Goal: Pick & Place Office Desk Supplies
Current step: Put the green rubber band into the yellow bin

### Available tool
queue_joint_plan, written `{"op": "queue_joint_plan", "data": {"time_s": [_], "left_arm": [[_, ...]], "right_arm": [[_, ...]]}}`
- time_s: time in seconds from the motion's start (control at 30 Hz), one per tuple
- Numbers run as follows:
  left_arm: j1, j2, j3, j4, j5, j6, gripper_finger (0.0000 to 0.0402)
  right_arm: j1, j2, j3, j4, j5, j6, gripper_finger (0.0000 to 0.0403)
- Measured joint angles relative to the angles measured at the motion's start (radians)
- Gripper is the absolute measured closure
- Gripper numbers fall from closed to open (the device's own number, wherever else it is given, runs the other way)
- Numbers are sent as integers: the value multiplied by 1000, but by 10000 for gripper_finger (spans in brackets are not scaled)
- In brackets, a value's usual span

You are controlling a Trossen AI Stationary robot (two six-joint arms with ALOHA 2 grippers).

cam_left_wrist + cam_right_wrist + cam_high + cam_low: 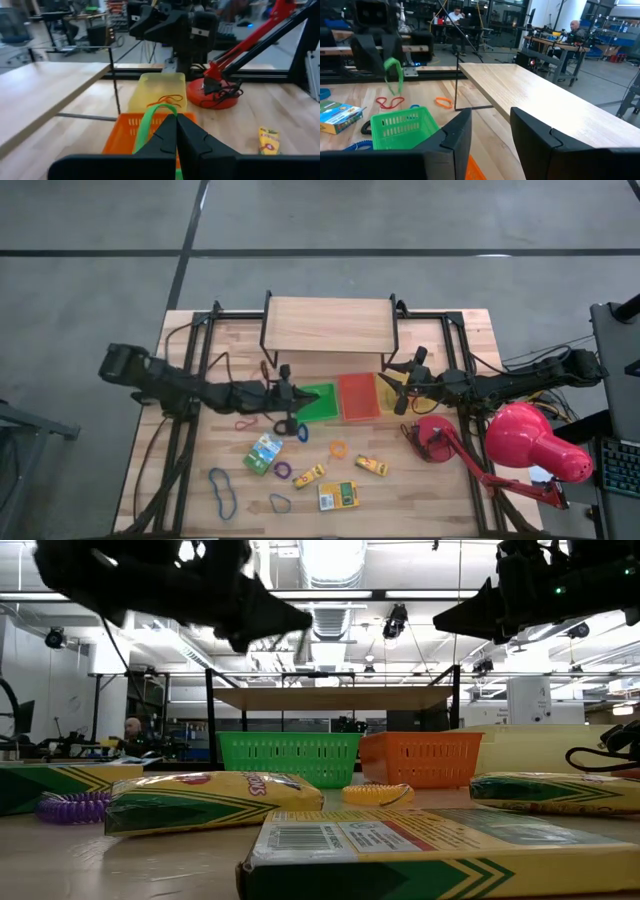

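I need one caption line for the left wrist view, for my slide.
Left gripper shut on a green rubber band, above the green tray.

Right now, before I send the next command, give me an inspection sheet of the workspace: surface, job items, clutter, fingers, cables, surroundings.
Surface: wooden table, small raised shelf at its far edge.
Job's things: printed boxes and loose rubber bands scattered on the near half; green band pinched in the left gripper.
Clutter: green tray, orange tray, yellow tray in a row; red desk lamp at the right.
Grippers: left gripper above the green tray's edge, fingers shut on the green band; right gripper above the yellow tray, fingers open, empty.
Cables: dark cable on the lamp base.
Surroundings: people at desks beyond the table.
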Motion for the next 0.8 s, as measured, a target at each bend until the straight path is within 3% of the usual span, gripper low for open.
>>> {"op": "queue_joint_plan", "data": {"time_s": [0.13,0.27,0.63,0.8], "left_arm": [[46,91,0,135,102,0,399],[56,144,0,204,131,0,399],[55,148,1,214,133,-1,399],[54,148,11,211,197,-5,399]], "right_arm": [[0,0,0,0,0,0,279],[0,0,0,0,0,0,279],[0,0,0,0,0,0,268],[0,0,0,0,0,0,273]]}}
